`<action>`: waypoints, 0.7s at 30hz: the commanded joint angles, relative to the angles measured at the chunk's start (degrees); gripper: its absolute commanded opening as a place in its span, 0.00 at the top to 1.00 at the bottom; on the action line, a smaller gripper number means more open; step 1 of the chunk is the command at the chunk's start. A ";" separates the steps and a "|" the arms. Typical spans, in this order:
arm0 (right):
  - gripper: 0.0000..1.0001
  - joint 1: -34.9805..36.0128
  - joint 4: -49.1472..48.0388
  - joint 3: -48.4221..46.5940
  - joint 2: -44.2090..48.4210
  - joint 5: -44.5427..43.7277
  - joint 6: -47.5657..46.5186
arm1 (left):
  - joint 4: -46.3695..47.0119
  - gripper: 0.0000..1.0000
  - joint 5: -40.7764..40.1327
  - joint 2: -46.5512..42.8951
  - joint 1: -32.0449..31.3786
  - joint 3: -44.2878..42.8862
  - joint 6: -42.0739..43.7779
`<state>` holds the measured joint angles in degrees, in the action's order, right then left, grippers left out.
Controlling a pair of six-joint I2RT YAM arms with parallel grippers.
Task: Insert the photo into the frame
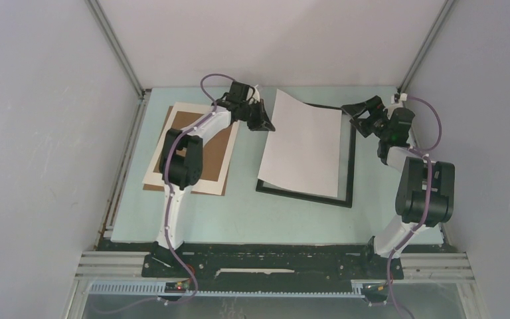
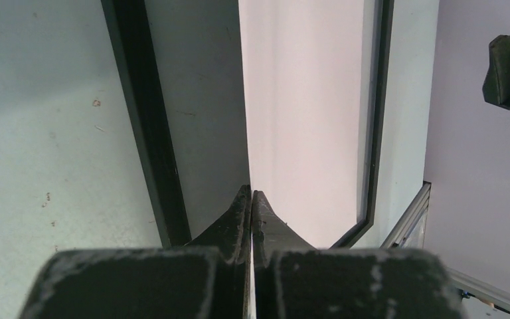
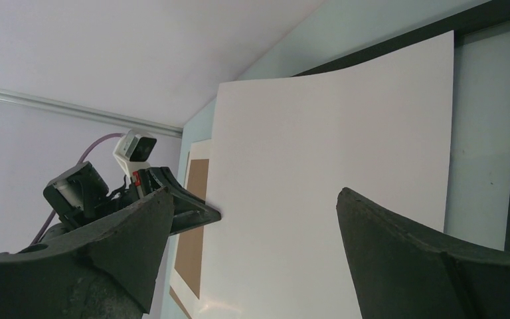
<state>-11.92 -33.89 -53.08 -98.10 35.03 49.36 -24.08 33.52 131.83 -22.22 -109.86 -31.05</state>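
1. Since the photo (image 1: 302,143) lies white side up & crooked on the frame (image 1: 305,197), I think its near edge should drop inside the black rim first.
2. Farther back, the L gripper (image 1: 264,123) is pinching the photo's left edge about midway along. Turn it straight, then lower it slow.
3. The R gripper (image 1: 358,111) hangs spread wide by the frame's far right corner, holding nothing.
4. Pale green table (image 1: 239,219), w/ bare grey walls (image 1: 272,40) behind.

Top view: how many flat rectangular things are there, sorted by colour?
Black: 1, thin-edged black rectangular picture frame
White: 2, white rectangular paper sheet over it; off-white rectangular mat sheet
Brown: 1, brown rectangular cardboard board
Total: 4
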 commanded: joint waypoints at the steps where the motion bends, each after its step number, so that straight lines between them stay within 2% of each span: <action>1: 0.00 -0.29 -1.71 0.17 1.36 0.33 -0.77 | 0.84 1.00 0.37 -2.35 -0.02 -0.76 0.36; 8: 0.00 -0.21 -1.98 0.17 1.21 0.48 -0.67 | 0.47 1.00 2.87 1.84 -1.49 -4.54 -1.91; 21: 0.00 -0.25 -2.81 0.17 0.85 1.01 -0.17 | 0.58 1.00 1.33 5.82 -3.68 -9.23 -3.78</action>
<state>-11.92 -34.11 -53.06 -98.10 35.27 49.41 -24.38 34.30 137.03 -25.04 -114.59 -33.58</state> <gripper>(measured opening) 0.994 0.002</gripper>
